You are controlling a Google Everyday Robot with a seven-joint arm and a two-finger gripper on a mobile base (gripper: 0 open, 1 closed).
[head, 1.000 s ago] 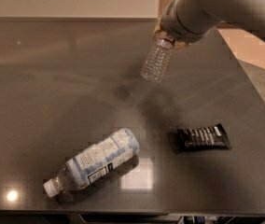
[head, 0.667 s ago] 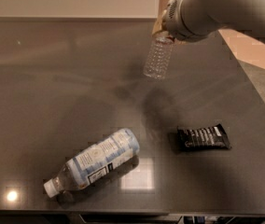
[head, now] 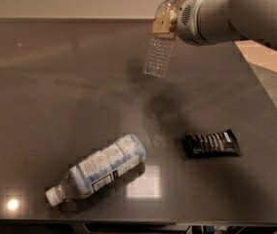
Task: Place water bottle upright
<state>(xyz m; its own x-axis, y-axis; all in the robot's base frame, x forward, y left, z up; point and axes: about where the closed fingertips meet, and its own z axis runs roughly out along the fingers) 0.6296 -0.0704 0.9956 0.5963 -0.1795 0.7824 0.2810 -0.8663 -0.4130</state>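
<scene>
A dark, glossy bench (head: pixel 41 91) fills the view, with a pale wall behind it. The white arm (head: pixel 236 13) reaches in from the upper right and now lies more level than a second ago. A larger bottle (head: pixel 99 169) with a pale blue-white label lies on its side at front left, unmoved. The water bottle (head: pixel 158 48) hangs above the bench's far middle, clear of the surface. It has swung from a tilt to nearly upright, cap now showing on top. The dark snack bar (head: pixel 212 143) lies flat at right, unchanged. The gripper (head: pixel 165 24) is closed around the water bottle's upper body.
</scene>
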